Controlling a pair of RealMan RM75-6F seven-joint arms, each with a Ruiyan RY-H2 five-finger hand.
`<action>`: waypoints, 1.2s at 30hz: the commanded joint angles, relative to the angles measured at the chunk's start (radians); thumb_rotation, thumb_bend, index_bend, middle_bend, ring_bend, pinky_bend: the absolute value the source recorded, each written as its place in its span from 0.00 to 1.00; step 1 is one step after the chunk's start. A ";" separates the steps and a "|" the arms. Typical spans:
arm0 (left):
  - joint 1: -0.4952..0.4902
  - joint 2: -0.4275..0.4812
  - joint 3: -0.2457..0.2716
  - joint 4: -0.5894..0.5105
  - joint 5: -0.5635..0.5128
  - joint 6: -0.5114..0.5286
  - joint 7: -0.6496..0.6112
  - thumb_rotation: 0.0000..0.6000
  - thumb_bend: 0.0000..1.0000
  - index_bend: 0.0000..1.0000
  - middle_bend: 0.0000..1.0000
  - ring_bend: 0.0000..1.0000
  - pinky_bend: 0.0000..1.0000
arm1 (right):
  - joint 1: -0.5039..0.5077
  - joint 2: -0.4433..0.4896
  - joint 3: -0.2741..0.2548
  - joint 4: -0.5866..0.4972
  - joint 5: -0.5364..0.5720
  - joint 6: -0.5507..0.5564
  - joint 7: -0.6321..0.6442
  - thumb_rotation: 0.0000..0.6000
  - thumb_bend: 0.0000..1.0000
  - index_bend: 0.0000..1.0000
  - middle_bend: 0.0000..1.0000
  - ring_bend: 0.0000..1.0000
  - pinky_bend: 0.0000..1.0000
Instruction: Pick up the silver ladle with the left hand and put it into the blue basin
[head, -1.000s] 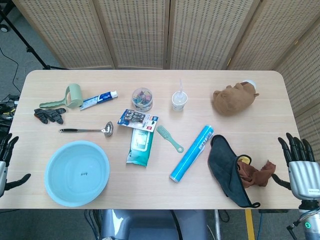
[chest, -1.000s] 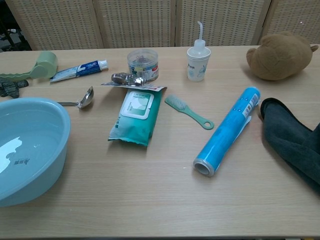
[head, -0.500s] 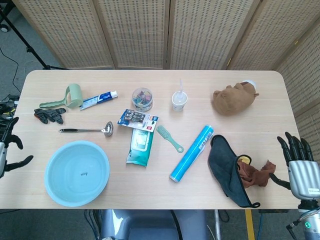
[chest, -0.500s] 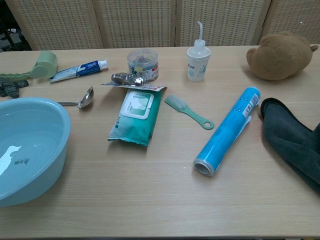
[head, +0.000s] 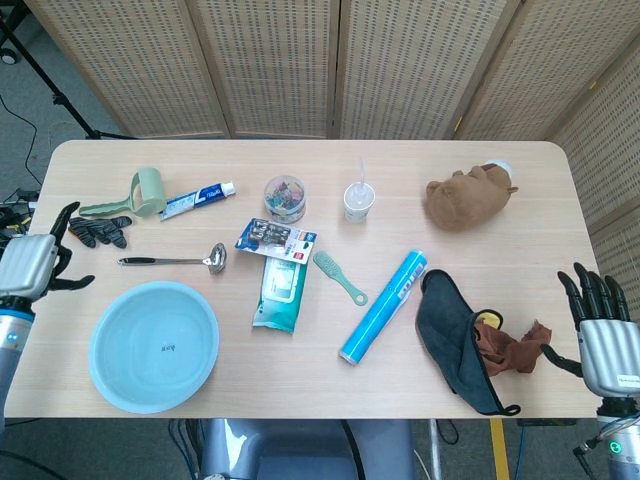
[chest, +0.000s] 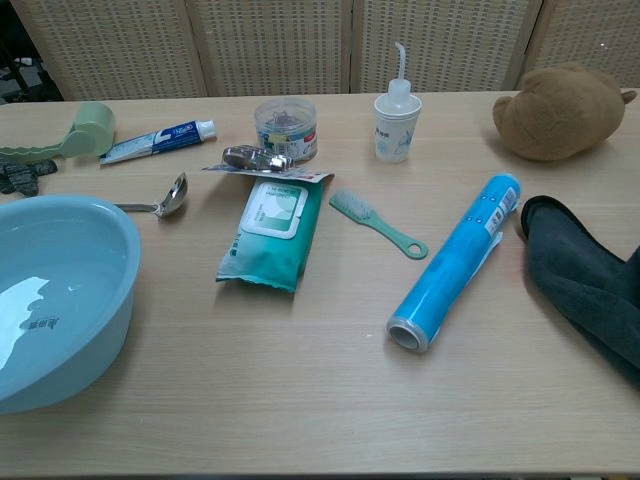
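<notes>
The silver ladle (head: 172, 260) lies flat on the table, bowl to the right, handle pointing left; its bowl also shows in the chest view (chest: 172, 193). The blue basin (head: 153, 345) sits just in front of it at the table's front left, empty (chest: 50, 300). My left hand (head: 33, 262) hovers at the table's left edge, fingers apart and holding nothing, a short way left of the ladle's handle. My right hand (head: 599, 325) stays open past the table's right edge.
Black glove (head: 99, 230), green lint roller (head: 135, 195) and toothpaste (head: 197, 200) lie behind the ladle. A wipes pack (head: 281, 290), clip jar (head: 285, 198), brush (head: 339, 277), blue roll (head: 384, 306), cup (head: 358, 201), plush toy (head: 468, 196) and dark cloth (head: 455, 337) fill the middle and right.
My left hand has moved from beside the basin forward along the left edge, toward the ladle's handle. The right hand and objects have stayed put.
</notes>
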 joint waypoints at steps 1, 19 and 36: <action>-0.102 -0.087 -0.019 0.169 -0.097 -0.159 -0.026 1.00 0.00 0.19 1.00 0.99 1.00 | 0.000 -0.003 0.005 -0.001 0.012 -0.001 -0.011 1.00 0.00 0.00 0.00 0.00 0.00; -0.298 -0.442 0.007 0.693 -0.158 -0.433 -0.031 1.00 0.25 0.61 1.00 0.99 1.00 | 0.015 -0.029 0.017 0.030 0.091 -0.051 -0.073 1.00 0.00 0.00 0.00 0.00 0.00; -0.322 -0.554 0.037 0.873 -0.102 -0.465 -0.050 1.00 0.22 0.61 1.00 0.99 1.00 | 0.016 -0.025 0.022 0.027 0.107 -0.054 -0.073 1.00 0.00 0.00 0.00 0.00 0.00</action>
